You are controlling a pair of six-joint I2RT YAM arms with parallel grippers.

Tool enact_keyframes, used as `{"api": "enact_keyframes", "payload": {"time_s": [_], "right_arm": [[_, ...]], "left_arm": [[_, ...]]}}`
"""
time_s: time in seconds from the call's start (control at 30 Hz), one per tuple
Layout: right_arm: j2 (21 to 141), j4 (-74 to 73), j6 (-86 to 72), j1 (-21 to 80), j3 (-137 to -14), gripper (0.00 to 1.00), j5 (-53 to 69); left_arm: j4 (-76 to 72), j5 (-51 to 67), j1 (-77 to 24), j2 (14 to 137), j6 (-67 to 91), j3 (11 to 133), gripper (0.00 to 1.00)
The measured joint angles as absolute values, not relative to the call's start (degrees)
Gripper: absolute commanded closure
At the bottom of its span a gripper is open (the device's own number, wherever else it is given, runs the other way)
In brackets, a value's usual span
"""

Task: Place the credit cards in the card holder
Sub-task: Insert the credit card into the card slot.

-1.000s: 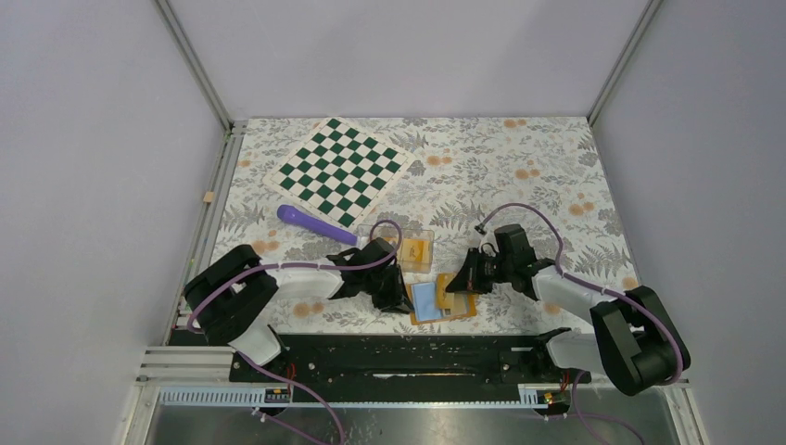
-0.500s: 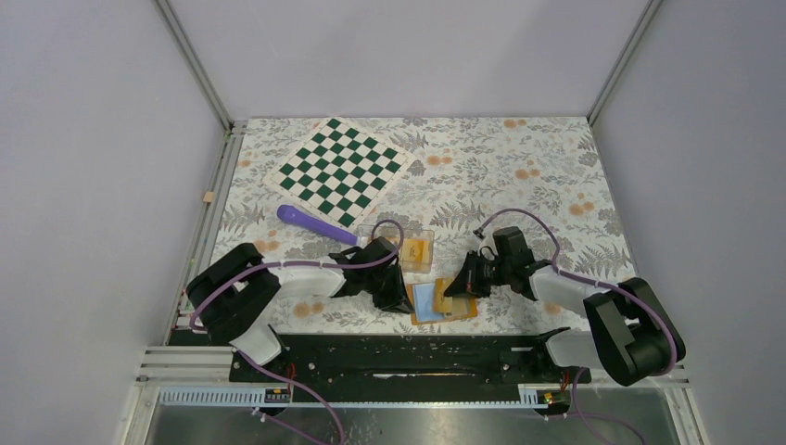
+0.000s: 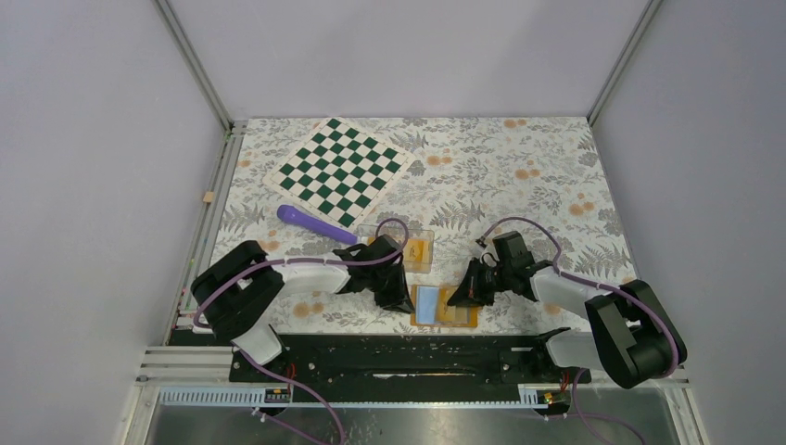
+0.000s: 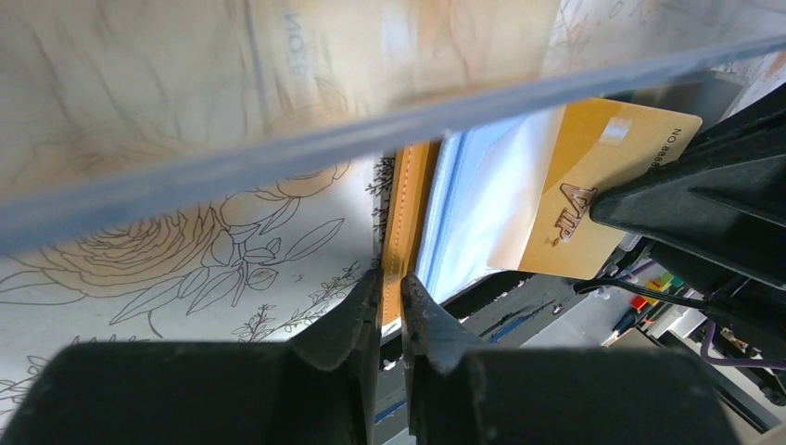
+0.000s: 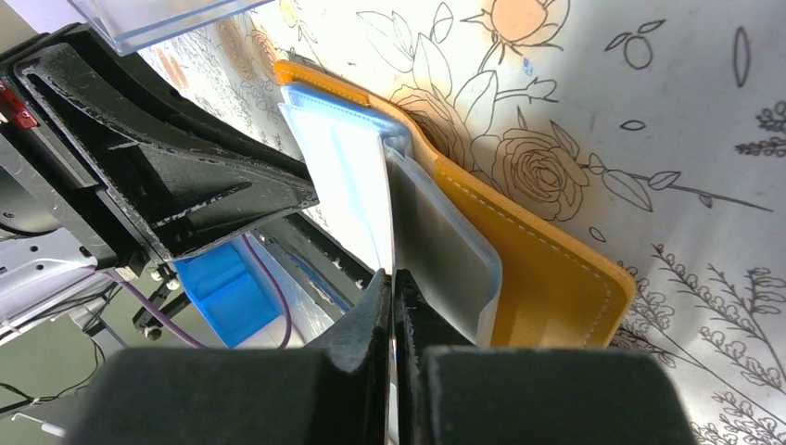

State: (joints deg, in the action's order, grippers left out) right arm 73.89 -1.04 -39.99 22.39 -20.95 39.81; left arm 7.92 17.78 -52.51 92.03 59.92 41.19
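Having narrowed within the second, the left gripper (image 4: 390, 301) is pinched on the orange edge of the holder (image 4: 408, 213), at the front of the table (image 3: 519, 195). The card (image 4: 584, 176), clamped in the shut right gripper (image 5: 392, 283), has been brought over it; insertion seems begun.

The left arm (image 3: 306, 273) lies low and stretched out. Its left gripper (image 4: 390, 289) pinches the stitched edge of the flat orange folding card holder (image 4: 409, 209). Facing it, just beside, the right arm (image 3: 567, 289) slopes down, and its right gripper (image 5: 393, 278) is clamped on a thin gold plastic credit card (image 4: 579, 185).
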Motion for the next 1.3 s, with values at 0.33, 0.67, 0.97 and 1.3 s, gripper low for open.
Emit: {"api": "enact_keyframes", "payload": {"time_s": [0.33,0.67,0.97,1.3], "right_arm": [[78.6,2.9,-40.0,22.3,-21.4,1.00,43.9],[79.2,-2.7,-36.5,22.4,-23.9,0.66,42.0],[79.3,-12.5,-32.2,24.2,-29.1,0.56,37.5],[82.5,-6.5,-37.5,30.7,-29.7,0.49,37.3]], "left_arm": [[11.4,17.8,-52.8,93.6,57.6,44.1,0.86],[12.0,17.8,-53.1,94.1,57.0,44.8,0.88],[12.0,18.0,-54.0,96.4,56.3,47.3,0.90],[13.1,18.0,-54.5,97.0,55.5,48.5,0.90]]}}
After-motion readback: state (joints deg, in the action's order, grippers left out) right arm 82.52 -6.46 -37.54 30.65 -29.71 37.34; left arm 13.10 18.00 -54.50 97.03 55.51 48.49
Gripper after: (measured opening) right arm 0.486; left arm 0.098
